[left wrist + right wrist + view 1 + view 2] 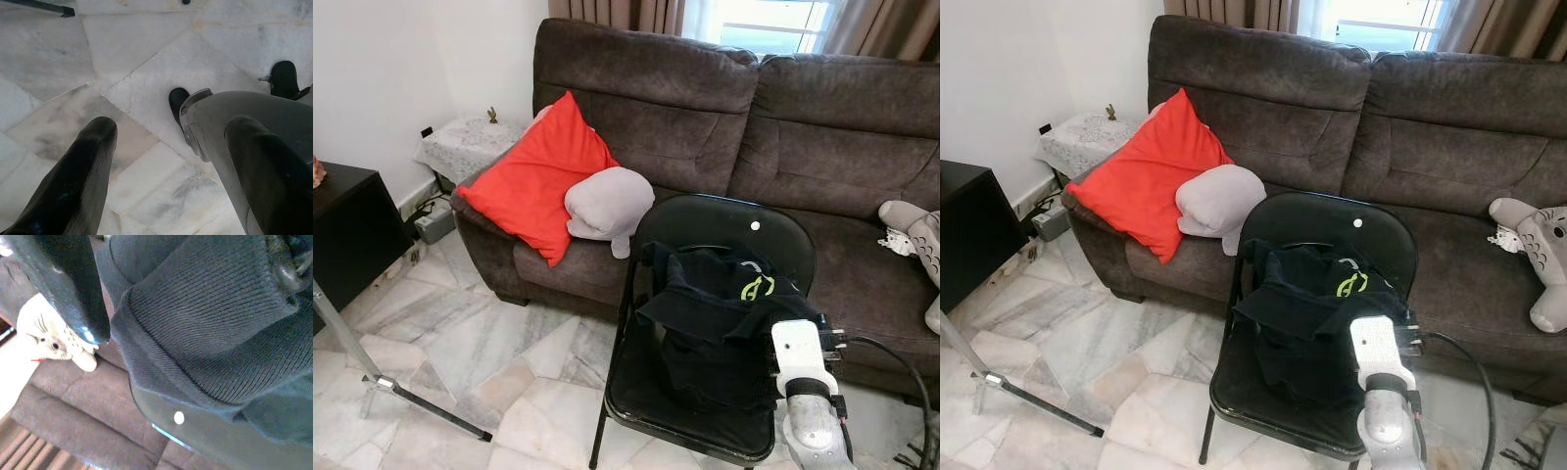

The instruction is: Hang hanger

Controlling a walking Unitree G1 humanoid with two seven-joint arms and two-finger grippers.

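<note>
Left eye view: nearest, the right gripper point(195, 298) reaches over the black folding chair point(636, 392); one finger sits clear of the cloth, but whether it grips anything I cannot tell. The left gripper point(166, 161) hangs spread and empty. On the chair lies the dark garment point(720, 313), crumpled, green-marked, its hanger unseen. Hanging seems hardly begun. Behind the chair stands the sofa point(862, 127).

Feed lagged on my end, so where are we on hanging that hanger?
Nothing looks hung yet. The dark garment lies draped on the black folding chair by the sofa. The right gripper is at the fabric; whether it grips is unclear. The left gripper hangs open over the floor. Lifting and hanging remain.
</note>
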